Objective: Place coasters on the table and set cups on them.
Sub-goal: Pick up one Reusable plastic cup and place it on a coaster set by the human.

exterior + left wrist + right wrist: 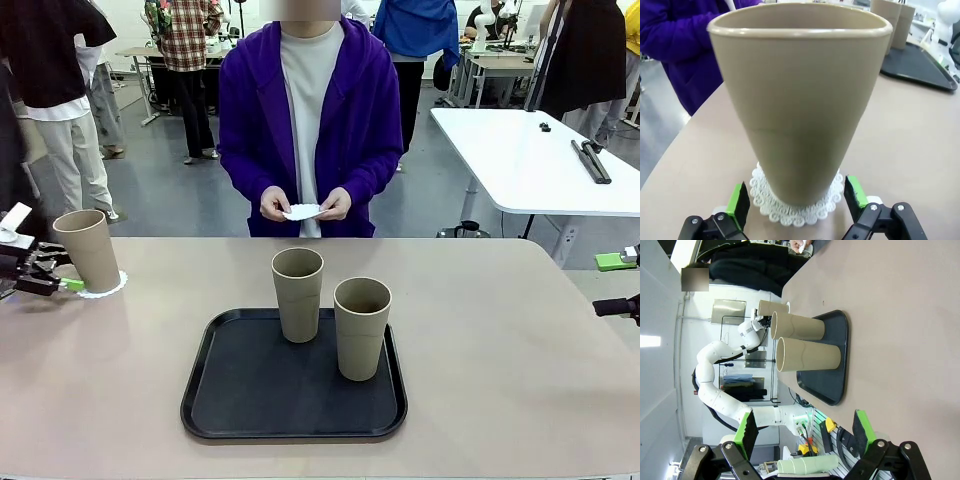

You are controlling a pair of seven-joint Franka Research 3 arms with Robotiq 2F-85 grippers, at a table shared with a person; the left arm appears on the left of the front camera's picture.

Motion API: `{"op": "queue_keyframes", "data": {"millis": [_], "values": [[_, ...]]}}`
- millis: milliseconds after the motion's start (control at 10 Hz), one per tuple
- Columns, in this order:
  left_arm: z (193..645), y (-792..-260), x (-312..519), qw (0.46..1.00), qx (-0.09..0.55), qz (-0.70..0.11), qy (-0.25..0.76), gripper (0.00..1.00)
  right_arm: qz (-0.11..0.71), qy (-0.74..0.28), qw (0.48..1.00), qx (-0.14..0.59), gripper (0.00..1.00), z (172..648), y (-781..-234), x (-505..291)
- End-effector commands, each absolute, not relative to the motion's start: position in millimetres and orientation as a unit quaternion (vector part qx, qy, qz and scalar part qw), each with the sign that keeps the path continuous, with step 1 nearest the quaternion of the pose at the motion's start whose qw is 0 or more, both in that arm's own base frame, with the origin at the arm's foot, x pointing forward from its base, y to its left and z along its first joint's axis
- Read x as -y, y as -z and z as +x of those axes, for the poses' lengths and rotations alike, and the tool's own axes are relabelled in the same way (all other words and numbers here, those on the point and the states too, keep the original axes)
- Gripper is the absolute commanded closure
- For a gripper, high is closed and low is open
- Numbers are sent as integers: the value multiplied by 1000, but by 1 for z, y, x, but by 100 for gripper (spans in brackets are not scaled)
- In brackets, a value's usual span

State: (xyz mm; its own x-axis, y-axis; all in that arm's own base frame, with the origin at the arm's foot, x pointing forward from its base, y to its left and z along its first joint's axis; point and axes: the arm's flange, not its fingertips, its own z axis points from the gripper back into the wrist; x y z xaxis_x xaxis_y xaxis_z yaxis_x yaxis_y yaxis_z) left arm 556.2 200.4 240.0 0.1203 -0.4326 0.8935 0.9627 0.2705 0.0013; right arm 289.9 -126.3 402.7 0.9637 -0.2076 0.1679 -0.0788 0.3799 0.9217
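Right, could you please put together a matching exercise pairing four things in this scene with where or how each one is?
1 left cup
2 loose coaster
3 tray
4 left gripper

A in the person's hands
B open, beside the left cup's base
C on a coaster on the table
D holding two cups

Pairs: 1-C, 2-A, 3-D, 4-B

A: Even, bright light from above; the cups [298,293] on the black tray [250,400] cast only faint, soft shadows, and the counter [500,340] is evenly lit.

B: The left wrist view's wide lens swells the near cup [800,100]; behind it the background is soft. The right wrist view has a blown-out white strip [650,341] at its left edge.
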Motion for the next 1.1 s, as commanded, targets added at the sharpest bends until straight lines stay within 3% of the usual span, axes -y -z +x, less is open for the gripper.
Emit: {"op": "queue_keyframes", "data": {"millis": [0, 600, 1000], "values": [[542, -267, -208, 706, 378, -290, 523, 0, 558, 38, 818, 133, 0, 290, -404, 127], [480, -367, -199, 759, 342, -202, 516, 0, 558, 38, 818, 133, 0, 290, -404, 127], [422, -455, -167, 814, 251, -85, 516, 0, 558, 38, 818, 133, 0, 290, -404, 127]]}}
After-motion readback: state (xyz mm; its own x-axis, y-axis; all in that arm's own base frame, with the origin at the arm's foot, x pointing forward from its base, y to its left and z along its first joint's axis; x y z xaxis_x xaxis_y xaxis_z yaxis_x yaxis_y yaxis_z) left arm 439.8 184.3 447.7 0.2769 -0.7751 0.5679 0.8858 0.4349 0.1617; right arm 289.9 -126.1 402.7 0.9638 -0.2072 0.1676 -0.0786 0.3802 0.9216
